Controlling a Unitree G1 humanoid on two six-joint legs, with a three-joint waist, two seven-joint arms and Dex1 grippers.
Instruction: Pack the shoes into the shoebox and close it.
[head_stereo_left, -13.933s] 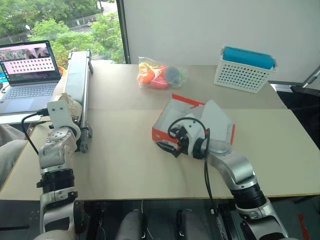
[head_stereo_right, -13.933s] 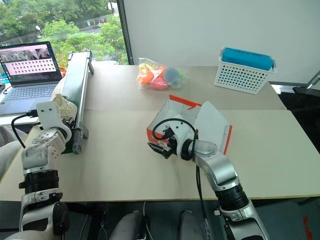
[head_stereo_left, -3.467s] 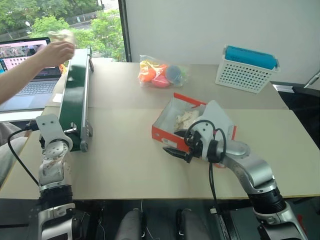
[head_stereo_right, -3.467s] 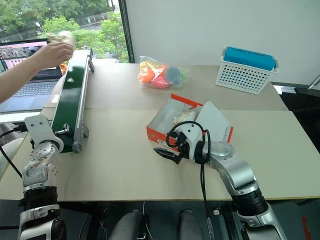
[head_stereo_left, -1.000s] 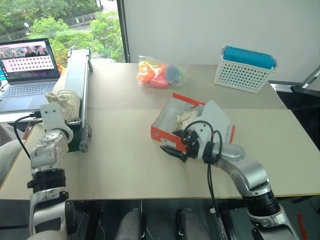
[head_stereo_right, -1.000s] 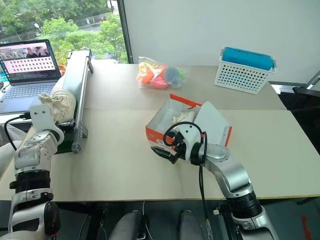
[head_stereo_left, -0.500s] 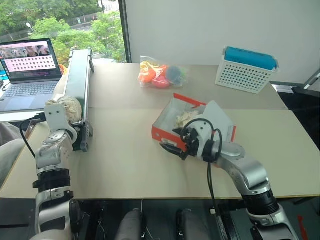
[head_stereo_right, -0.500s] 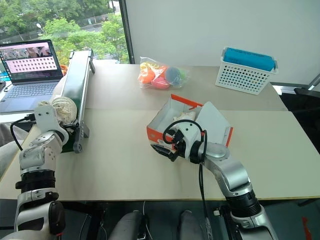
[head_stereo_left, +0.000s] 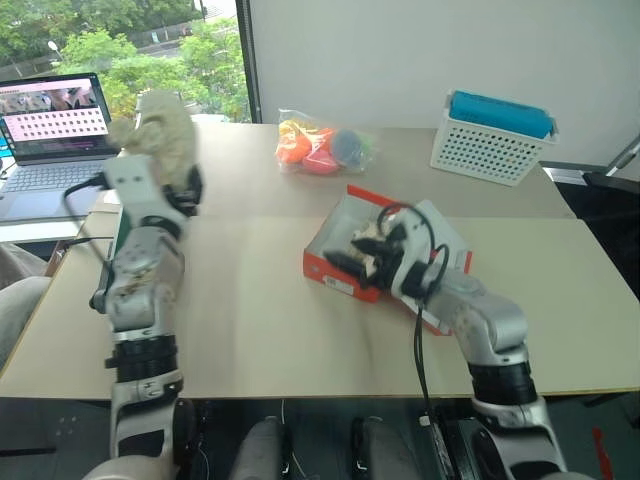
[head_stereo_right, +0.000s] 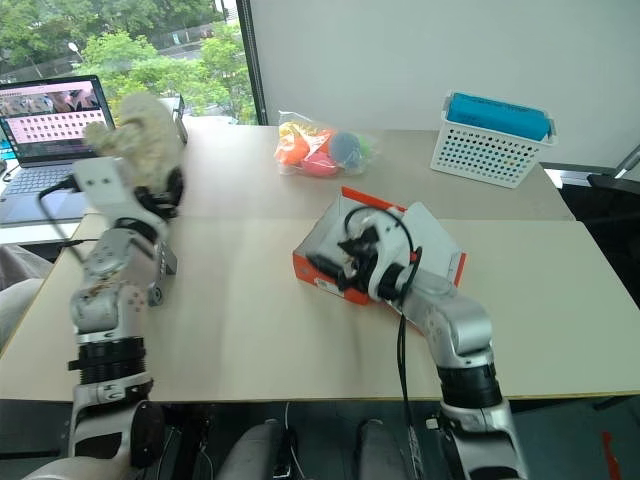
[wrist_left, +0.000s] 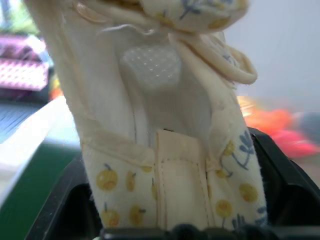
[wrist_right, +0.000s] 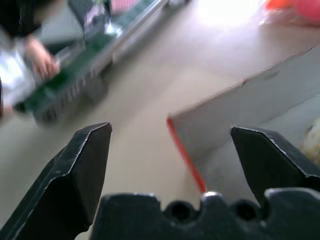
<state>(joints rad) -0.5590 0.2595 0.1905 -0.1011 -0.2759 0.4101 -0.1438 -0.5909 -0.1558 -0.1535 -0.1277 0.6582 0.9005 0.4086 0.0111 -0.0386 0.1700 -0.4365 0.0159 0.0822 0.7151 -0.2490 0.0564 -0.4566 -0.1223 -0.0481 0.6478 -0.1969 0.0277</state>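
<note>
The left gripper (wrist_left: 175, 220) is clamped on a cream shoe (wrist_left: 165, 125), its two black fingers (wrist_left: 285, 185) pressing the soft sides; up close the fabric is printed with small yellow fruit and blue sprigs, a stitched strap runs down the middle and a white dotted patch sits higher on the lining. In the head views that shoe (head_stereo_left: 160, 125) is held aloft above the left arm, at about ten o'clock on the table (head_stereo_left: 250, 320), blurred and bulging like a rounded bundle. The right gripper (wrist_right: 170, 175) stands with its jaws wide apart and nothing between them; its blunt, matte black fingertips (wrist_right: 87, 155) straddle the near corner of the shoebox (head_stereo_left: 345, 265), where a thin orange-red edge meets a white cardboard wall. Seen from the head, this gripper (head_stereo_right: 335, 265) reaches over the box's near left wall, roughly at the table's centre. The box is open, orange-red outside and white inside, with its lid (head_stereo_left: 440, 235) tipped back toward three o'clock, and a second cream shoe (head_stereo_left: 368, 238) lies inside it, just beyond the open fingers. Between the two arms the smooth beige tabletop is bare. A dark green conveyor (head_stereo_right: 160, 255) runs along the nine o'clock edge with a laptop (head_stereo_left: 55, 125) beyond it, a clear bag of orange and blue toys (head_stereo_left: 322, 146) lies at twelve o'clock, and a white perforated basket (head_stereo_left: 488, 150) with a teal top stands at two o'clock.
</note>
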